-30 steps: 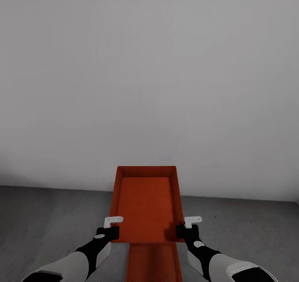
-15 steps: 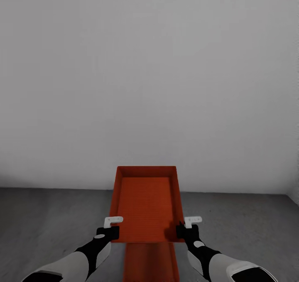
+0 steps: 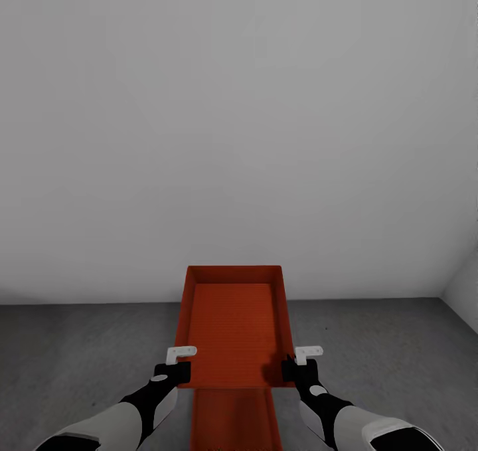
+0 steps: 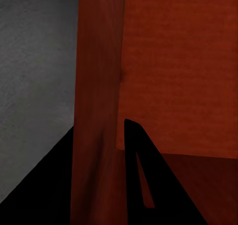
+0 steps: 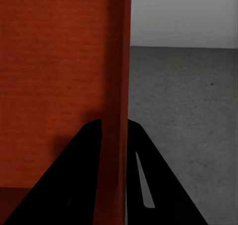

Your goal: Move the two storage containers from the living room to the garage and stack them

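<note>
Upper bin held level above the floor, long side walls pinched near its near end: left gripper fingers straddle the left wall, right gripper fingers straddle the right wall. Two bins total: second bin directly below the upper bin, on the floor. White wall beyond.

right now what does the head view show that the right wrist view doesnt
Head view alone: the left hand on the held container's left wall, the second container lower down beneath it, and a room corner at far right.

Right wrist view alone: its two dark fingers straddling the container's thin side wall.

Both: the orange-red container, the dark grey floor, the white wall.
</note>
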You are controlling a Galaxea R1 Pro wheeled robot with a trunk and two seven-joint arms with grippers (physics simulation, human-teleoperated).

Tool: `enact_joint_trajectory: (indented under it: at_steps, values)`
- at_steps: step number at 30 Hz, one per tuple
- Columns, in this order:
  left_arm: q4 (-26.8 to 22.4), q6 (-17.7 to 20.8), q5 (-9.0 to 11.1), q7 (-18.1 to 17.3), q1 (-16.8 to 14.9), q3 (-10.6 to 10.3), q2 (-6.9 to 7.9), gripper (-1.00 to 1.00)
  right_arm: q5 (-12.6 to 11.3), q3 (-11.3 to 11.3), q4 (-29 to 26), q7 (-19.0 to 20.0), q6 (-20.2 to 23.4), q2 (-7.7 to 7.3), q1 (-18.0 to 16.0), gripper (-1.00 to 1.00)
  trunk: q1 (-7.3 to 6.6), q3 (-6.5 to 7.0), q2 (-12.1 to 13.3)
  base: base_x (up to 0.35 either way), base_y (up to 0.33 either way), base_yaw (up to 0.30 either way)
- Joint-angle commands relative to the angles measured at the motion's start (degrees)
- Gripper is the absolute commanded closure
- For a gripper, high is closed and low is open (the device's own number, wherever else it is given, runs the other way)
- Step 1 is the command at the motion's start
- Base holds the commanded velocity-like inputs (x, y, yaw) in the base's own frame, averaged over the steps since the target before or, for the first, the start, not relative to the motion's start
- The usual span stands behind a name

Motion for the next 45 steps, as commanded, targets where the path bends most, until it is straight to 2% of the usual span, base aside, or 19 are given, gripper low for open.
enact_joint_trajectory:
  at_steps: [1, 45]
  values:
    - [-0.1, -0.3, -0.1, 1.0, -0.1, 3.4, 0.03, 1.0, -2.4, -0.8, 0.3, -0.2, -0.5, -0.15, -0.1, 1.0, 0.03, -0.21, -0.1, 0.0, 0.0, -0.08]
    - [-0.1, -0.3, -0.1, 1.0, -0.1, 3.4, 0.03, 1.0, -2.3, -0.8, 0.3, -0.2, -0.4, -0.16, -0.1, 1.0, 0.03, -4.26, -0.1, 0.0, 0.0, -0.01]
